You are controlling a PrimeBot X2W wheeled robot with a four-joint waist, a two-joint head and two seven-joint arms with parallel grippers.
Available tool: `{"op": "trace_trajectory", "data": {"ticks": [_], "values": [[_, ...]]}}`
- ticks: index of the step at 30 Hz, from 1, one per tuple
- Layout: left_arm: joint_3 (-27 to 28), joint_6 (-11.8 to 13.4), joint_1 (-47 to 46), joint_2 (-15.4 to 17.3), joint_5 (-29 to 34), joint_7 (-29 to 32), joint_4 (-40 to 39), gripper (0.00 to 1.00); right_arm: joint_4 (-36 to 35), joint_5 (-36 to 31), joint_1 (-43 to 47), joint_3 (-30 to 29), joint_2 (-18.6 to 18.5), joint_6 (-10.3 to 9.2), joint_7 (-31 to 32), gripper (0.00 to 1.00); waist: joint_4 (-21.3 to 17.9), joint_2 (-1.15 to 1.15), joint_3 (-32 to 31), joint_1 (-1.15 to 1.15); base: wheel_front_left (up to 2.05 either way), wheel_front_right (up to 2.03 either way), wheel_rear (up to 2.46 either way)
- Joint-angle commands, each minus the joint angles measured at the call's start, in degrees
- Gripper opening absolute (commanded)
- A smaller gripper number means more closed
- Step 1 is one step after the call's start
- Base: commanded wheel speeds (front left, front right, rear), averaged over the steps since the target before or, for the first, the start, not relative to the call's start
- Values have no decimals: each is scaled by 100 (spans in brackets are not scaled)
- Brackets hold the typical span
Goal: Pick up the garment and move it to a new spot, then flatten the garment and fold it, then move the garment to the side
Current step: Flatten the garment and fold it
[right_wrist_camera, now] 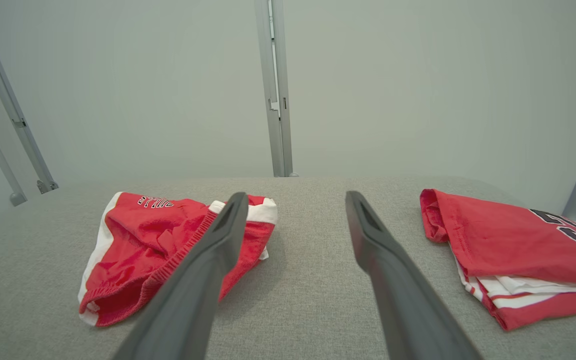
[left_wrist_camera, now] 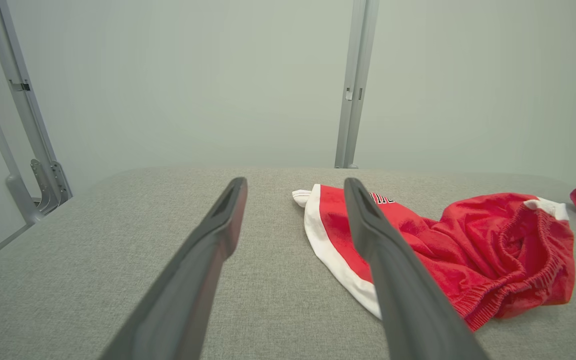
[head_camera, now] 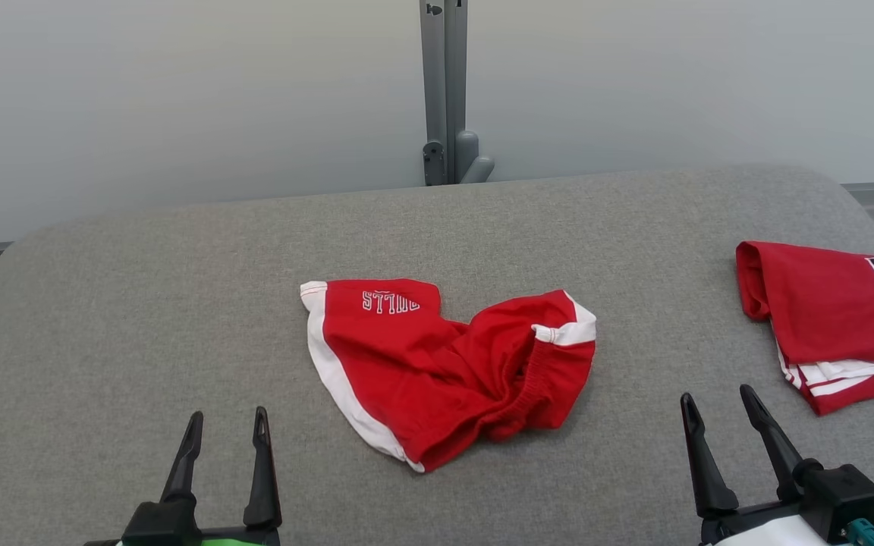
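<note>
At the middle of the grey padded table, red shorts with white side trim lie crumpled, elastic waistband bunched at the near right, lettering upside down at the far left. Left gripper sits near left, fingers spread wide, empty, clear of the cloth. Right gripper sits near right, equally wide and empty, near a folded red jersey.

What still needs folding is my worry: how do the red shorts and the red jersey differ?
The shorts lie crumpled in the middle; the jersey lies neatly folded at the right. The shorts carry small white lettering; the jersey a large dark numeral. Both are red with white trim.
</note>
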Motion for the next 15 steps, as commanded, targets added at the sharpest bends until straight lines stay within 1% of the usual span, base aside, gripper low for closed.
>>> {"op": "trace_trajectory", "data": {"ticks": [1, 11, 13, 15], "values": [[0, 20, -62, -2, 42, -15, 3, 100, 11, 9, 65, -7, -12, -3, -16, 100, 0, 0, -4, 0, 0, 0, 0], [-31, 36, -84, -2, 56, -15, 68, 100, -7, 38, 30, -24, -34, -3, -16, 100, -22, 0, 16, 0, 0, 0, 0], [-92, 15, -142, -2, 34, -14, 119, 100, -12, 42, 9, -16, -38, -3, -16, 100, -36, 0, 47, 0, 0, 0, 0], [-278, -53, -272, -2, -119, -14, 303, 100, -11, 51, -35, 6, -50, -3, -16, 100, -68, 0, 112, 0, 0, 0, 0]]}}
